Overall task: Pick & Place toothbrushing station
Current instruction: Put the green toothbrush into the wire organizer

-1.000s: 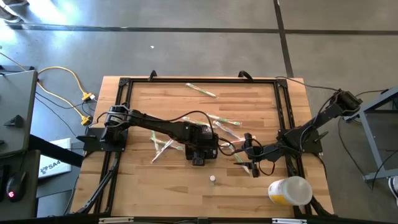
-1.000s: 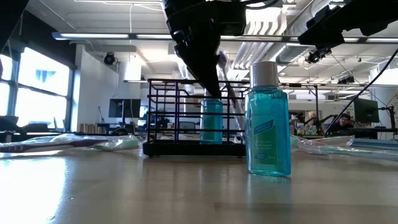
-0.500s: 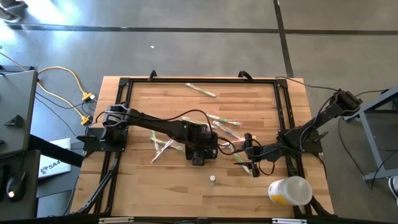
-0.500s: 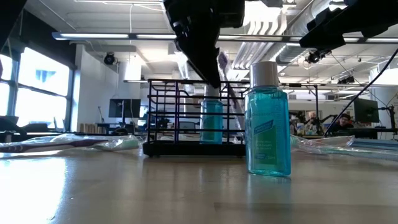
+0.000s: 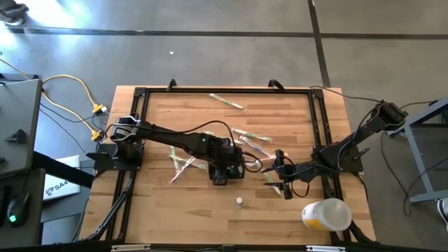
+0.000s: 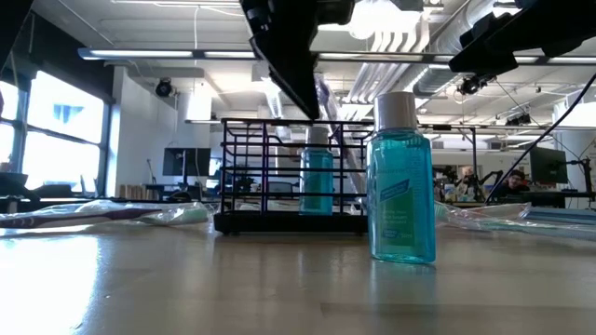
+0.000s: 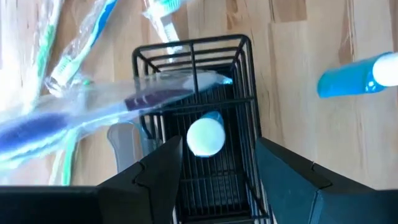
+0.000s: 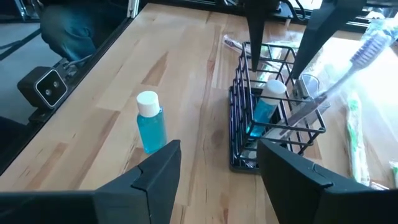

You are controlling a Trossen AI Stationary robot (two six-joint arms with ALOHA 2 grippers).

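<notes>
The black wire caddy [image 7: 193, 118] stands on the wooden table at its middle [image 5: 229, 168]. A blue bottle with a white cap [image 7: 205, 137] stands upright in it. A wrapped purple toothbrush [image 8: 336, 74] leans over its rim. My left gripper [image 7: 221, 174] hangs open and empty just above the caddy, fingers pointing down; it also shows in the low view [image 6: 298, 74]. My right gripper [image 5: 278, 171] is open and empty to the caddy's right, well above the table. A second blue bottle [image 8: 151, 121] stands alone nearer the front edge.
Several wrapped toothbrushes lie on the table: left of the caddy [image 5: 182, 164], behind it [image 5: 252, 136] and near the far edge [image 5: 227, 101]. A white-and-yellow cup [image 5: 326, 214] stands upright at the near right corner. A black frame [image 5: 140, 94] runs along the table's edges.
My left gripper has gone straight up, its fingertips rising from inside the caddy to just above its top rim. The bottle and the toothbrush stay in the caddy.
</notes>
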